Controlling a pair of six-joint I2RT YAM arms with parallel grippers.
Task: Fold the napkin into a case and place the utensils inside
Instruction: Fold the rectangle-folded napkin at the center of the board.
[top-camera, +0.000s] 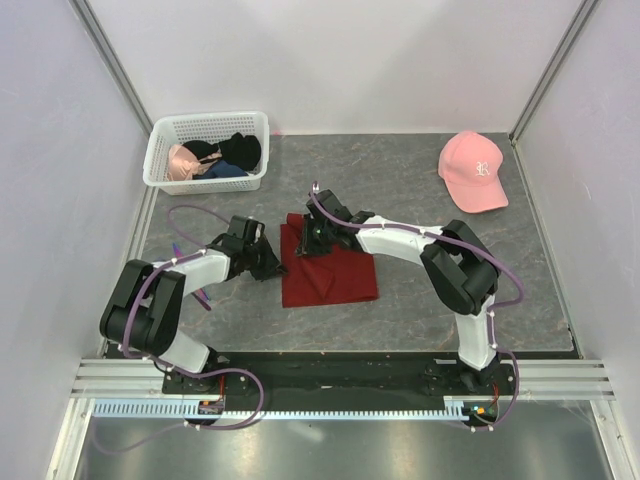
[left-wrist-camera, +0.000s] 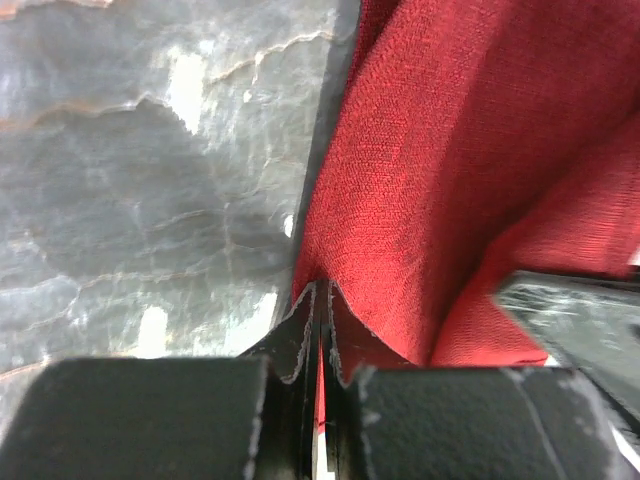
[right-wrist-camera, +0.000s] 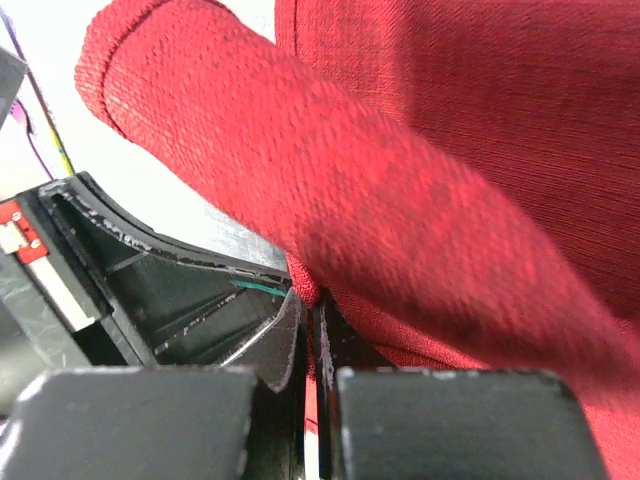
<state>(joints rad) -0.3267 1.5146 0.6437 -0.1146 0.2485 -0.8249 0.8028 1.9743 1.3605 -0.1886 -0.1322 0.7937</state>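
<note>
The dark red napkin lies in the middle of the table, its far left part lifted and folded over. My left gripper is at the napkin's left edge and is shut on it; in the left wrist view the cloth is pinched between the closed jaws of the gripper. My right gripper is at the napkin's far left corner and is shut on it; in the right wrist view a rolled fold of cloth hangs over the gripper. Colourful utensils lie at the left of the table, by my left arm.
A white basket with black and pink garments stands at the far left. A pink baseball cap lies at the far right. White walls close in the table on three sides.
</note>
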